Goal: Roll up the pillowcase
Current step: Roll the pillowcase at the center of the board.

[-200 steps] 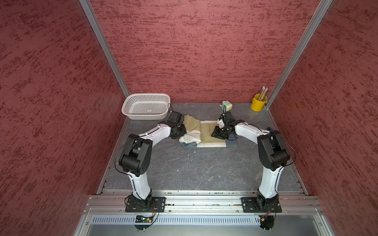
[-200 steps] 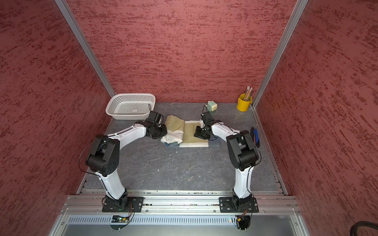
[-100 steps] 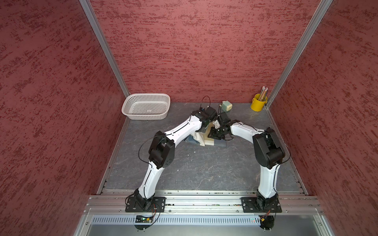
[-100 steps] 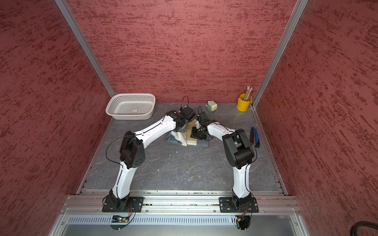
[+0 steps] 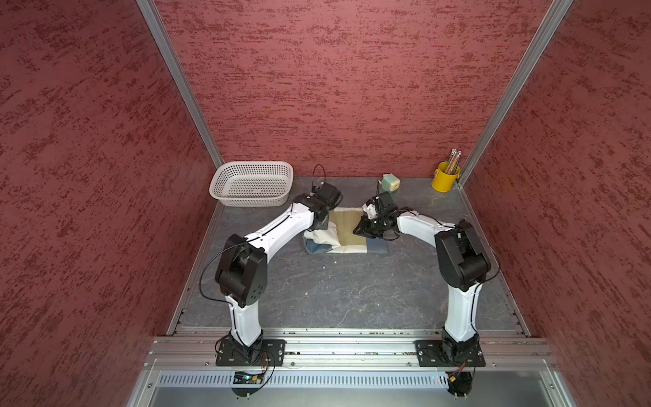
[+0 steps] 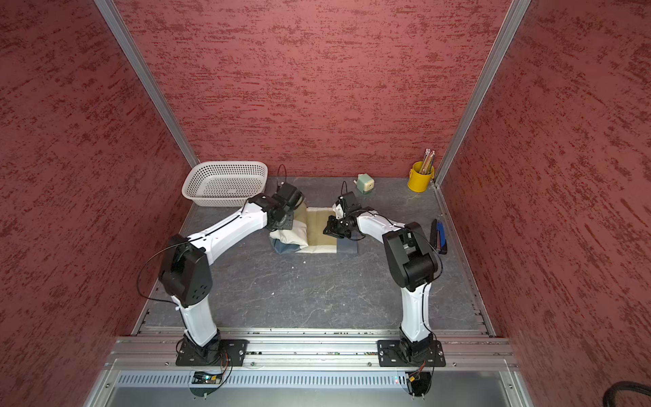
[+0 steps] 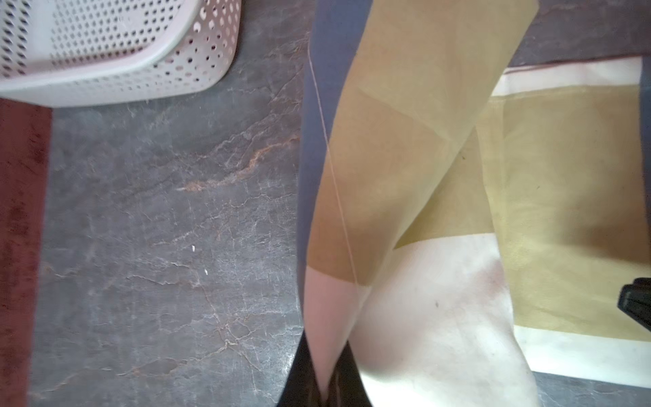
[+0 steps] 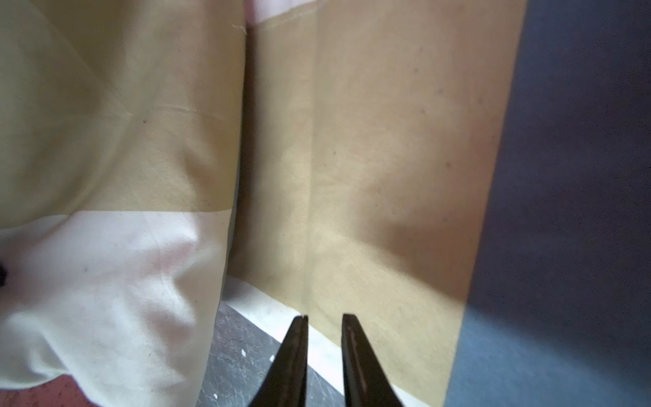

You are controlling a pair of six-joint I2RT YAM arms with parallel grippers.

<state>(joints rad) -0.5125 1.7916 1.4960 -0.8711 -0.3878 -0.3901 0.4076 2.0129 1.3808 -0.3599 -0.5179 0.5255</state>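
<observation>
The pillowcase (image 5: 347,234) lies just below the middle of the frame in both top views, on the grey table (image 5: 334,292). Its left part is bunched into a loose fold and its right part is flat.

The left gripper (image 7: 327,384) is clamped on a raised flap of that cloth, the fabric running up from between its fingers. The right gripper (image 8: 324,315) hangs over the tan block near the cloth's edge. Its jaws are a narrow slit apart with nothing visibly between them, though whether the tips touch the fabric is hard to tell.

Risks, as I judge them:
- The flat half looks unpinned, so a pull from the left could drag the whole cloth towards the white basket (image 5: 252,201) at upper left instead of turning it over.
- The flap is held at a single point. The roll could go skewed, or the loose bundle could slump open.
- The right jaws could close on bare table or catch only the top layer.

Count:
- one pillowcase
- two grippers
- one basket
- one yellow cup (image 5: 445,179) of pencils at upper right
- one small green box (image 5: 390,183)
- one dark blue tool (image 6: 438,238) at the right edge
</observation>
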